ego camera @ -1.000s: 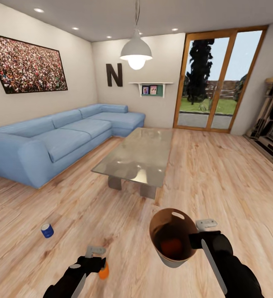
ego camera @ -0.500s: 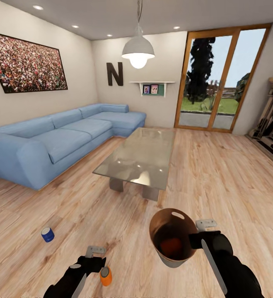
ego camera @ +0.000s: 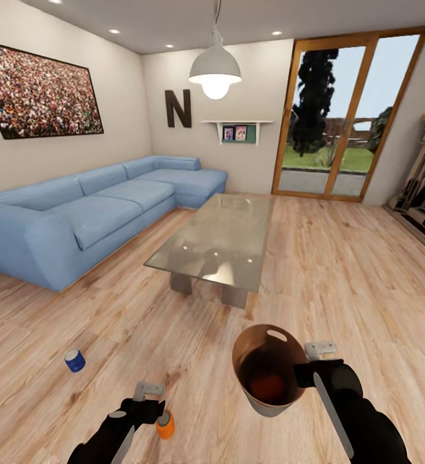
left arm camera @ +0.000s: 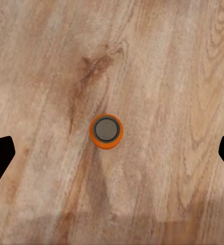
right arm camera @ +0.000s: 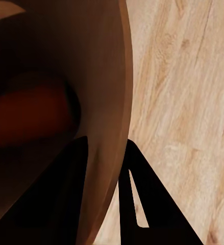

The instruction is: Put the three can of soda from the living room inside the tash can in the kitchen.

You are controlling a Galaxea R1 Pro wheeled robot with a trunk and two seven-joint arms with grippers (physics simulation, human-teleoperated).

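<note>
Spread wide, the left claw (left arm camera: 112, 153) is held straight above an orange can (left arm camera: 106, 130) standing upright on the wood floor (ego camera: 341, 270); a second ago that can was tucked against the claw, so it has been let go or has slipped free and must be gripped again. By the right claw (ego camera: 306, 374) the bin (ego camera: 268, 368) is pinched at its rim, with another orange can (ego camera: 267, 385) already inside. Further left, well apart, the blue can (ego camera: 75, 360) is left on the floor.

**Wood, glass and gloss**

The floor (ego camera: 341, 270) is pale, grained wood plank. The coffee table (ego camera: 218, 238) top is reflective glass. The tash can (ego camera: 254, 361) gleams copper-brown inside (matt pale outside). The orange can (left arm camera: 106, 130) has a dull grey metallic end.
</note>
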